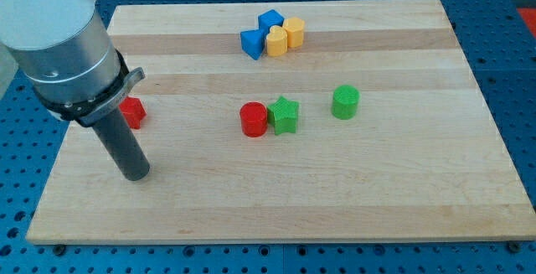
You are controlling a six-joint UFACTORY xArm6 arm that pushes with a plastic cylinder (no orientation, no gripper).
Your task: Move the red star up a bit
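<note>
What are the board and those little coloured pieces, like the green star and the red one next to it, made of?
The board looks like pale wood with a smooth matt finish: lengthwise grain and joined planks show. The green star and red cylinder look like plastic, possibly 3D-printed; their sides seem finely ridged, colours flat and saturated. The red star, partly hidden behind the arm beside my tip, looks alike.

bright, even light | soft shadows under blocks | sharp focus, no glare

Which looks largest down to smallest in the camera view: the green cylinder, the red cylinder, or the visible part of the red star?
1. Red cylinder and green cylinder: alike in size, so no ranking between them.
2. Red star: smallest showing, since the arm hides part of it.
</note>
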